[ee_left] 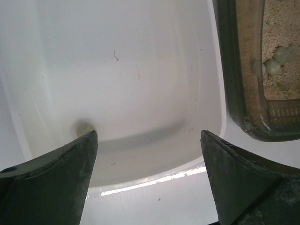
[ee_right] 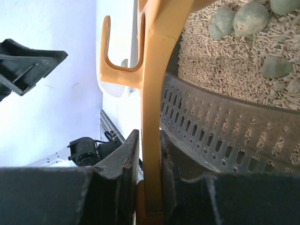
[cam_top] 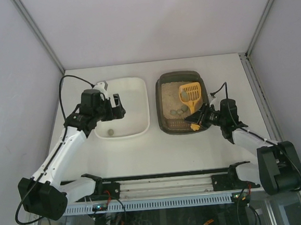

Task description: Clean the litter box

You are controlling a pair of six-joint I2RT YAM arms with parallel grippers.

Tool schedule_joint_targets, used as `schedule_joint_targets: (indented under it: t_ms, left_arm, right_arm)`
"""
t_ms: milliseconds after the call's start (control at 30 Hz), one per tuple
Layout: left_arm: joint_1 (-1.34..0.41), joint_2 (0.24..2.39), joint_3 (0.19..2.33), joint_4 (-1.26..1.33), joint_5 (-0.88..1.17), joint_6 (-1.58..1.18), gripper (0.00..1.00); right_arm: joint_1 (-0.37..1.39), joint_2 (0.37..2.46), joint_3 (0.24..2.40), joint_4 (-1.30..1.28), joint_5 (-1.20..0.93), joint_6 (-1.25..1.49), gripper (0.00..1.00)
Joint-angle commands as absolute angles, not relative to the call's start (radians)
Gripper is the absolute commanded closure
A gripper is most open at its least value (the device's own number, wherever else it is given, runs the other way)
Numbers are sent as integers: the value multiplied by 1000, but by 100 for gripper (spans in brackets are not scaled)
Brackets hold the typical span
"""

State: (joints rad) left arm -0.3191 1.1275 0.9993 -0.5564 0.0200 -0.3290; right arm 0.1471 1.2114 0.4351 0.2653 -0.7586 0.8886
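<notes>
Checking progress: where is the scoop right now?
Top view, right side: scoop over the litter box, handle pinched by the right gripper at its near rim.

Bright, even light (wrist foregrounds blurred)

Left wrist view: litter box [ee_left: 233, 70] runs off the right edge — a pale lump [ee_left: 84, 127], lower left, half hidden behind a fingertip [ee_left: 56, 173].
</notes>
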Motion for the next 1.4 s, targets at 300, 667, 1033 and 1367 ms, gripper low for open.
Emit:
schedule_joint_targets:
  t_ms: [300,667,1033,1367]
  left_arm:
    - [-317,1079,943,-513,-21,-291,6]
    - [-317,1083,931,-509,-2,-291,6]
    - [-317,1088,938,-514,41,-309,6]
    - [-236,1121,996,-593,329,-67,1]
  right_arm:
    - [188,1416,277,1140,-853,1157,100]
    - [183,1454,293,1096,-803,1185,100]
    - [257,1462,362,940,-805,1134,100]
    - [357,1424,497,674,-767,1043,100]
